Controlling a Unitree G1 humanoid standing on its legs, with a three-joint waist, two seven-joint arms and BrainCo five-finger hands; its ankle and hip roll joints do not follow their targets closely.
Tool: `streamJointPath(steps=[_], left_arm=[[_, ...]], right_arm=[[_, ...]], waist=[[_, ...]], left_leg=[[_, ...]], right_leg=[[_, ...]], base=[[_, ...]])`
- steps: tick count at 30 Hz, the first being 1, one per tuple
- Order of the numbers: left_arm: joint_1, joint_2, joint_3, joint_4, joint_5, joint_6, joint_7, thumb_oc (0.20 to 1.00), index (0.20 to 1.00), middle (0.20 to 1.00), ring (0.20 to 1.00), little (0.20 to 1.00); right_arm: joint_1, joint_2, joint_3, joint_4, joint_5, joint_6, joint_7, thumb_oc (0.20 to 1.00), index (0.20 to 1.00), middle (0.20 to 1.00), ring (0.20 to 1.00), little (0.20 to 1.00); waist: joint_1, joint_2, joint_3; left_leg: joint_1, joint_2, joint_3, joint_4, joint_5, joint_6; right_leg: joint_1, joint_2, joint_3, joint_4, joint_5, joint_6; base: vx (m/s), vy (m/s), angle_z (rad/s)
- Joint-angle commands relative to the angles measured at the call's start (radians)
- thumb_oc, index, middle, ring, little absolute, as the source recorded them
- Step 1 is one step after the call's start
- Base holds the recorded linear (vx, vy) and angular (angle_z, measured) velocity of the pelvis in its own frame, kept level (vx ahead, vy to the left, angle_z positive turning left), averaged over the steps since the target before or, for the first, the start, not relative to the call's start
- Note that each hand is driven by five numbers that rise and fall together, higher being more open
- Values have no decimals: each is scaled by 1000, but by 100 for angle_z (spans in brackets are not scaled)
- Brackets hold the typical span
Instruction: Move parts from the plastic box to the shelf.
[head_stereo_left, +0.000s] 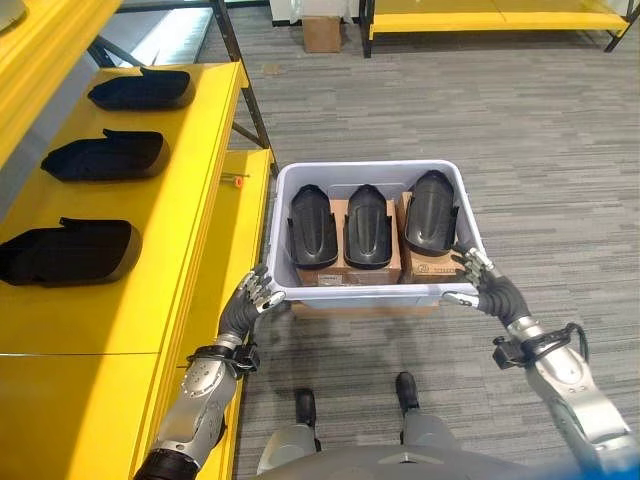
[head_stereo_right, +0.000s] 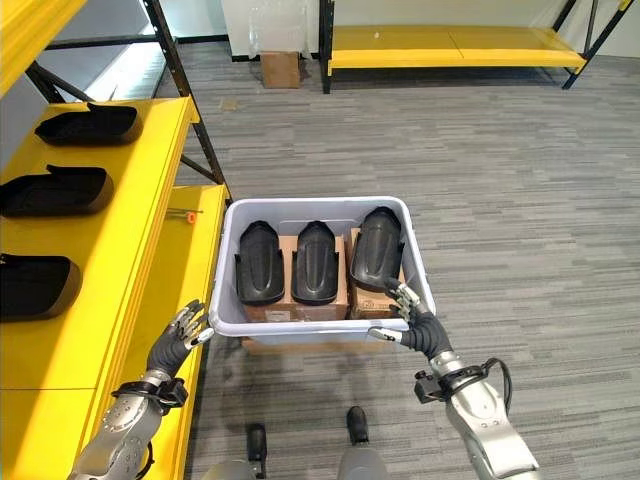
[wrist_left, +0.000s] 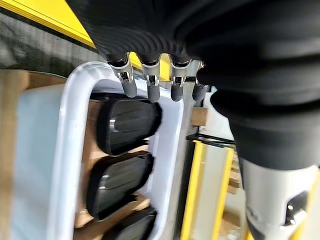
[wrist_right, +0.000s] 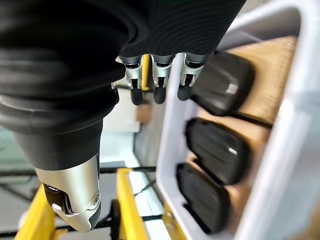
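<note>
A pale plastic box (head_stereo_left: 362, 168) stands on a cardboard carton in front of me, with three black moulded parts (head_stereo_left: 367, 225) lying side by side on cardboard inside it. On my left, the yellow shelf (head_stereo_left: 195, 200) carries three more black parts (head_stereo_left: 105, 156). My left hand (head_stereo_left: 248, 303) hovers at the box's near left corner with its fingers (wrist_left: 150, 86) straight and nothing in them. At the near right corner is my right hand (head_stereo_left: 490, 287), fingers (wrist_right: 156, 82) relaxed over the rim and thumb by the rim, also holding nothing.
A lower yellow shelf board (head_stereo_left: 235, 230) runs along the box's left side, with a small orange item (head_stereo_left: 238, 180) on it. A dark slanted shelf post (head_stereo_left: 245, 90) rises behind. Farther off stand a cardboard carton (head_stereo_left: 322, 32) and another yellow rack (head_stereo_left: 500, 20). Grey carpet lies to the right.
</note>
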Motion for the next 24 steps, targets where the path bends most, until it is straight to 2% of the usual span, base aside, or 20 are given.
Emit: streamJointPath(steps=[1, 2, 6, 7, 14, 19, 20, 24], left_arm=[[-57, 70, 25, -58, -42, -79, 12, 1000, 1000, 1000, 1000, 1000], [-95, 82, 21, -97, -62, -89, 25, 1000, 1000, 1000, 1000, 1000], [-139, 98, 2, -182, -112, -110, 53, 1000, 1000, 1000, 1000, 1000], [-162, 119, 2, -212, -122, -117, 63, 1000, 1000, 1000, 1000, 1000], [-212, 133, -9, -247, -159, -138, 92, 1000, 1000, 1000, 1000, 1000], [-238, 125, -16, -248, -160, -144, 111, 1000, 1000, 1000, 1000, 1000], [-242, 120, -36, -254, -153, -140, 115, 1000, 1000, 1000, 1000, 1000], [-249, 117, -53, -253, -148, -137, 119, 1000, 1000, 1000, 1000, 1000]], right_arm=[[-141, -11, -18, 9, -62, -93, -83, 1000, 1000, 1000, 1000, 1000], [-229, -27, 6, 45, -77, -84, -114, 1000, 1000, 1000, 1000, 1000], [-388, -18, 91, 133, 0, -71, -155, 1000, 1000, 1000, 1000, 1000], [-465, -53, 131, 179, 1, -58, -159, 1000, 1000, 1000, 1000, 1000], [-689, -42, 211, 354, 40, -39, -240, 1000, 1000, 1000, 1000, 1000], [-798, -53, 214, 448, 8, -31, -297, 1000, 1000, 1000, 1000, 1000], [-866, -96, 210, 530, -26, -20, -335, 1000, 1000, 1000, 1000, 1000], [-938, -130, 194, 610, -35, -21, -388, 1000, 1000, 1000, 1000, 1000]], waist=[[25, -18, 3], [36, -15, 33], [60, -4, 87], [70, 2, 109], [94, 16, 169], [100, 25, 205], [104, 32, 234], [103, 41, 256]], left_leg=[[-117, 62, -58, 138, -61, -3], [-141, 65, -68, 140, -51, -7], [-181, 66, -77, 145, -37, -9], [-197, 66, -78, 145, -28, -12], [-235, 68, -77, 148, -15, -16], [-268, 66, -77, 162, -14, -18], [-291, 63, -81, 171, -14, -16], [-307, 59, -82, 177, -15, -15]], right_leg=[[-10, -67, 4, 140, -133, 29], [-38, -63, 2, 157, -134, 25], [-92, -56, -1, 192, -135, 17], [-113, -55, -4, 202, -133, 16], [-168, -47, 0, 221, -126, 11], [-205, -44, 2, 238, -126, 6], [-226, -42, 3, 251, -127, 5], [-245, -39, 2, 260, -127, 5]], base=[[-121, -53, 4], [-128, -49, 6], [-109, -44, 5], [-54, -26, 1], [-31, -14, 2], [-16, -7, -4], [0, 0, 0], [-12, 1, 3]])
